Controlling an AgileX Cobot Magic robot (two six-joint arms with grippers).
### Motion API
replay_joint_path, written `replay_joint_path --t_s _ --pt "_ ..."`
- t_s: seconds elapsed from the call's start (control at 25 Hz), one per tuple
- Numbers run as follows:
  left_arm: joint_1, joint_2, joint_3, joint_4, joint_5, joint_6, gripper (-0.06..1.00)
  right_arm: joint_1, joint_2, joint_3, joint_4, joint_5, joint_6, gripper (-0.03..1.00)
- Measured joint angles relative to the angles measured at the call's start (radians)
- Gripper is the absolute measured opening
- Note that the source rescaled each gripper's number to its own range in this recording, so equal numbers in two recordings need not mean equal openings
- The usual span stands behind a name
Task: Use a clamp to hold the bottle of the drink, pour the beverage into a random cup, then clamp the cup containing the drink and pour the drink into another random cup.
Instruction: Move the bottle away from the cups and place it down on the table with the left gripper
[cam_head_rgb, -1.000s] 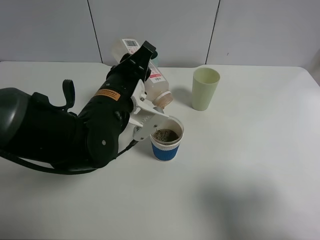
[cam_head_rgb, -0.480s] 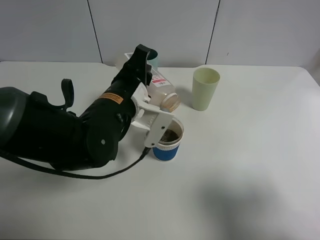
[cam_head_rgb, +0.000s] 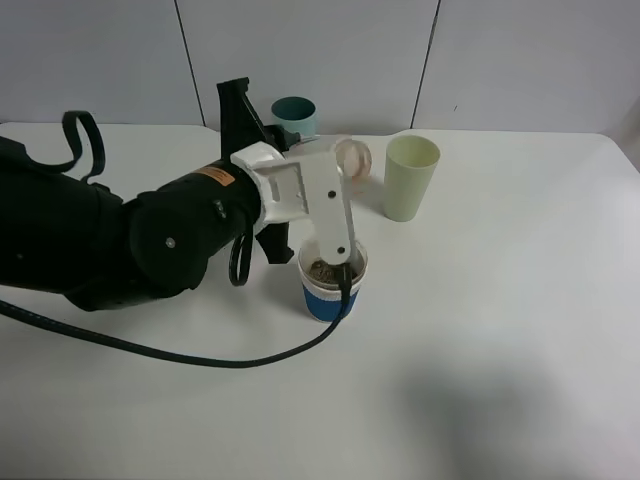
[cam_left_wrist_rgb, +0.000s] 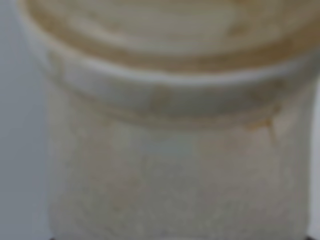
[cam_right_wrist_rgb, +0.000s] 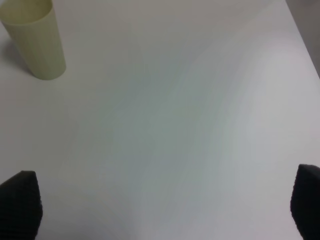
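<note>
My left gripper, black with pale finger pieces, is shut on the bottle of the drink. Only the bottle's round mouth shows, behind the blue-sleeved cup and facing right; the gripper hides its body. In the left wrist view the bottle's neck fills the frame, blurred, with brown streaks. The blue-sleeved cup stands below the gripper and holds the dark brown beverage. The tall pale green cup stands upright to the right. My right gripper is open over bare table, with only its dark fingertips showing.
A dark teal cup stands at the back by the wall, behind the left arm. The bulky black left arm and its cable cover the left half of the white table.
The left gripper has turned the bottle, so its mouth has moved up and back from the blue-sleeved cup's rim. The teal cup behind it has come into view.
</note>
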Motion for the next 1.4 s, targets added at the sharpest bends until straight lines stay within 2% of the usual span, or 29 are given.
replay_joint_path --t_s 0.12,0.24,0.68,0.76,0.8,0.84,0.92,1.0,1.08,1.28,1.4 --pt "0.044 -0.034 0.001 0.088 0.083 -0.203 0.05 0.000 0.000 0.000 0.000 0.000 0.000 1.00" --pt "0.103 -0.067 0.014 0.241 0.153 -0.450 0.05 0.000 0.000 0.000 0.000 0.000 0.000 1.00" --pt "0.431 -0.157 0.041 1.028 0.346 -1.519 0.05 0.000 0.000 0.000 0.000 0.000 0.000 1.00" --pt "0.498 -0.159 0.041 1.176 0.352 -1.692 0.05 0.000 0.000 0.000 0.000 0.000 0.000 1.00" --pt "0.498 -0.159 0.041 1.176 0.352 -1.692 0.05 0.000 0.000 0.000 0.000 0.000 0.000 1.00" --pt "0.561 -0.159 0.041 1.308 0.354 -1.859 0.05 0.000 0.000 0.000 0.000 0.000 0.000 1.00" --pt "0.623 -0.159 0.041 1.418 0.353 -1.987 0.05 0.000 0.000 0.000 0.000 0.000 0.000 1.00" --pt "0.687 -0.159 0.052 1.486 0.331 -2.082 0.05 0.000 0.000 0.000 0.000 0.000 0.000 1.00" --pt "0.748 -0.159 0.083 1.507 0.267 -2.117 0.05 0.000 0.000 0.000 0.000 0.000 0.000 1.00" --pt "0.898 -0.160 0.193 1.521 0.138 -2.132 0.05 0.000 0.000 0.000 0.000 0.000 0.000 1.00" --pt "0.944 -0.158 0.236 1.521 0.102 -2.133 0.05 0.000 0.000 0.000 0.000 0.000 0.000 1.00"
